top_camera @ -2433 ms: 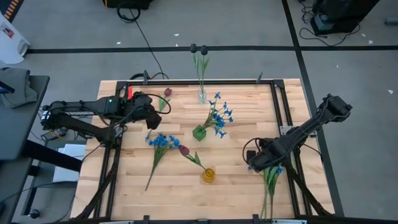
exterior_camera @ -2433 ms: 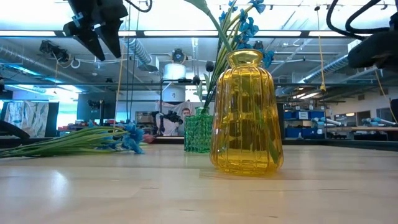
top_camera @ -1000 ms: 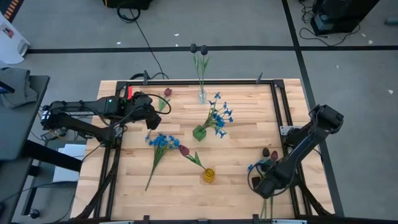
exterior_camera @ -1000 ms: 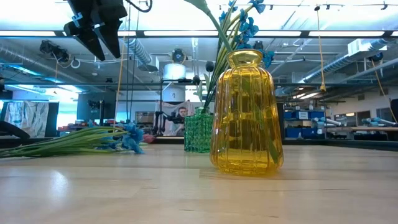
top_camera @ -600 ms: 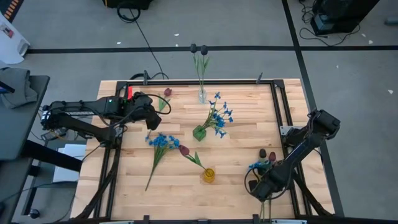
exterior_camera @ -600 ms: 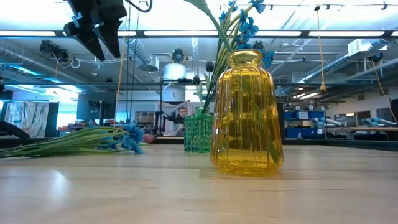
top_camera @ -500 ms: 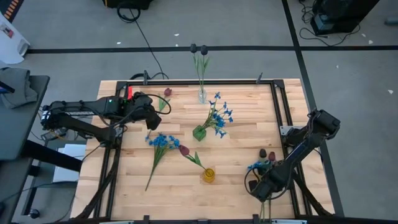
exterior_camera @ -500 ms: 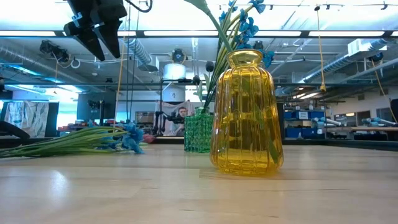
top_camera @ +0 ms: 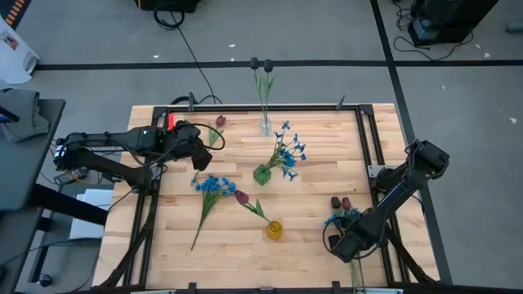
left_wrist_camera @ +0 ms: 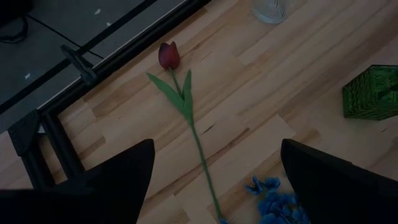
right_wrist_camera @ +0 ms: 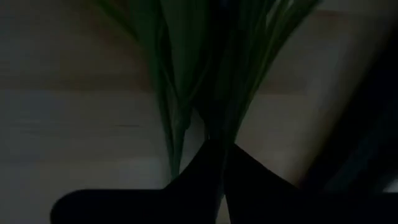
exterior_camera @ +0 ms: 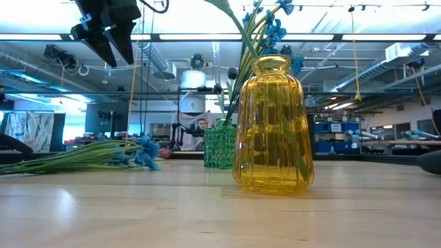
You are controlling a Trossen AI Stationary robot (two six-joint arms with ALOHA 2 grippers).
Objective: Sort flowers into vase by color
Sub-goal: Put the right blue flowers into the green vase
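My right gripper is down at the table's near right and shut on a bunch of flowers. The bunch has blue blossoms and two dark heads, and its green stems run toward the near edge. My left gripper hangs open above the far left of the table, over a red tulip lying flat on the wood. A blue spray also lies flat. A clear vase holds dark-headed stems, a green vase holds blue flowers, and a yellow vase holds a red tulip. My right gripper pinches the bunch's green stems and leaves between its two shut fingers. The fingers come steeply from above. I cannot tell how many stems are in the pinch. The flower heads stay low on the table, beyond the gripper.
A black frame rail runs along the table's right side, close to my right arm. Bare wood lies along the near edge between the blue spray and the yellow vase. In the low view the yellow vase stands in front of the green one.
The bunch's dark heads and blue blossoms have shifted a little toward the table's left, while its stems stay under my right gripper. My left arm has kept still.
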